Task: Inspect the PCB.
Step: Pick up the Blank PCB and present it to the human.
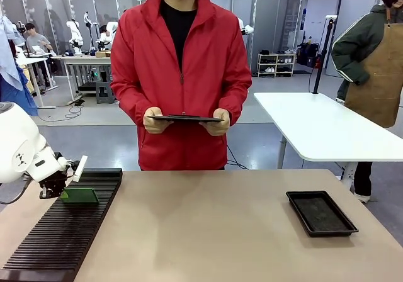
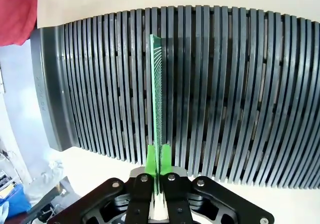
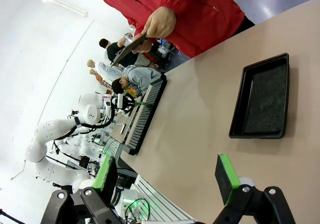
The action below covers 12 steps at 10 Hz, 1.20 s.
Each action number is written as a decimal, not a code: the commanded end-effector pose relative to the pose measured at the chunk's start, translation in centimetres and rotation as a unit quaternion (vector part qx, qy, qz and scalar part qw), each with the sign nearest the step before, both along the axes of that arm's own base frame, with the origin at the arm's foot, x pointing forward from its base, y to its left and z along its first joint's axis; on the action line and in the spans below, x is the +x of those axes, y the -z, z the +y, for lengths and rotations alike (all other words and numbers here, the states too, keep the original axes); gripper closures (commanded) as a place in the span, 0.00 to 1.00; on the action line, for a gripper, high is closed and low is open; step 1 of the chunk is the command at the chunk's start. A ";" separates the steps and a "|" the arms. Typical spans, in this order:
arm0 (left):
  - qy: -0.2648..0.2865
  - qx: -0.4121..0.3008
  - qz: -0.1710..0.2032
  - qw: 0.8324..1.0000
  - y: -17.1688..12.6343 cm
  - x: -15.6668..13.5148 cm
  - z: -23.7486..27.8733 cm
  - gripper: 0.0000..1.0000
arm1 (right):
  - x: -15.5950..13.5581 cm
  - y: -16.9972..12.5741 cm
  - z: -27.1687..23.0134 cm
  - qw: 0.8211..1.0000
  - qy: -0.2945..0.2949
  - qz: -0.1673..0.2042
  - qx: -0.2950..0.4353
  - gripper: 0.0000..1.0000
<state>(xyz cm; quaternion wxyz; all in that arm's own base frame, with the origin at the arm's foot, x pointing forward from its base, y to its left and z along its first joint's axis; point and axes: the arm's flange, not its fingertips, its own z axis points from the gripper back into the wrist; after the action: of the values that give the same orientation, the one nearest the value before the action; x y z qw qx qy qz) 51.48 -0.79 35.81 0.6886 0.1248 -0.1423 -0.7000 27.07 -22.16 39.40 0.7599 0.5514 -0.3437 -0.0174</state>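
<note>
The green PCB (image 1: pixel 79 196) stands on edge in a slot of the black slotted rack (image 1: pixel 60 231) at the table's left. My left gripper (image 1: pixel 63 190) is shut on its near edge. In the left wrist view the PCB (image 2: pixel 159 99) runs straight away from me as a thin edge, pinched between the green pads (image 2: pixel 151 160) of my left gripper (image 2: pixel 158 166), with the rack (image 2: pixel 230 94) behind it. My right gripper (image 3: pixel 165 178) is open and holds nothing, hovering above the table.
A person in a red jacket (image 1: pixel 182 74) stands at the far side, holding a dark tablet (image 1: pixel 184 118) in both hands. A black shallow tray (image 1: pixel 321 213) lies at the table's right, also seen as the tray (image 3: pixel 262 101). Bare tabletop (image 1: pixel 201 225) lies between rack and tray.
</note>
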 end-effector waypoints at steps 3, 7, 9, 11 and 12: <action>-0.013 -0.009 0.015 1.000 -3.8 0.3 -0.1 1.00 | -0.1 -0.1 -0.1 1.000 -0.002 -0.005 0.003 0.00; -0.025 -0.048 0.035 0.998 -7.8 -0.5 1.5 1.00 | -0.1 -0.1 -0.1 1.000 -0.002 -0.005 0.003 0.00; -0.035 -0.090 0.067 0.993 -8.5 -1.3 2.3 1.00 | -0.1 -0.1 -0.1 1.000 -0.002 -0.005 0.003 0.00; -0.088 -0.208 0.131 0.965 -10.9 -2.6 3.9 1.00 | -0.1 -0.1 -0.1 1.000 -0.002 -0.005 0.003 0.00; -0.133 -0.276 0.171 0.936 -11.3 -3.3 5.1 1.00 | -0.1 -0.1 -0.1 1.000 -0.002 -0.005 0.003 0.00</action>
<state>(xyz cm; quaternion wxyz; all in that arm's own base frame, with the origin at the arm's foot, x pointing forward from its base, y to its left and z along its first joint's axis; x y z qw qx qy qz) 48.17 2.59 45.45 0.7683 -0.0993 -0.1750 -0.6076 27.07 -22.16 39.40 0.7599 0.5515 -0.3435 -0.0174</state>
